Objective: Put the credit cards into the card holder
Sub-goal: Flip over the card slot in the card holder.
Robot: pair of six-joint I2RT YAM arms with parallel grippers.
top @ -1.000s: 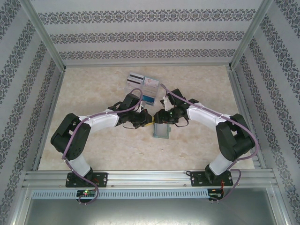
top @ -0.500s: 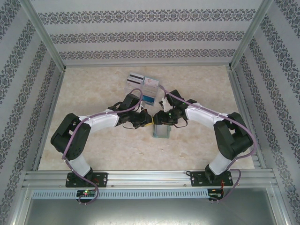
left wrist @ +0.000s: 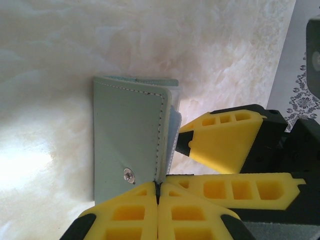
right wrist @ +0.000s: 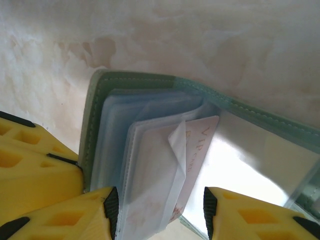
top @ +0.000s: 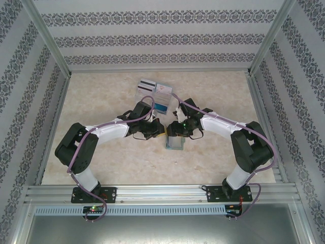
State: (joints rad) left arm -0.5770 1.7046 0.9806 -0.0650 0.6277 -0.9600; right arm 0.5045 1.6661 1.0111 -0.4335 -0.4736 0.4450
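Observation:
The sage-green card holder (top: 174, 144) stands open on the table between both arms. My left gripper (left wrist: 158, 186) is shut on the edge of its cover (left wrist: 127, 135), near the snap. My right gripper (right wrist: 157, 215) is open astride the pale inner pockets (right wrist: 115, 125). A pale credit card with pinkish "VIP" lettering (right wrist: 200, 137) sits partly inside one pocket, whose clear flap is folded over it. The right gripper's left pad touches the pocket stack and its right pad stands apart from the card. In the top view, my left gripper (top: 161, 133) and right gripper (top: 175, 134) meet over the holder.
At the back of the table lie a white card with black stripes (top: 146, 85), a pale teal card (top: 163, 88) and a blue one (top: 161, 105). Patterned walls and metal rails (top: 53, 122) enclose the marble tabletop. The right gripper's yellow fingers (left wrist: 220, 142) crowd the left wrist view.
The right arm has edged slightly left and down over the holder. The left arm and the holder have stayed put.

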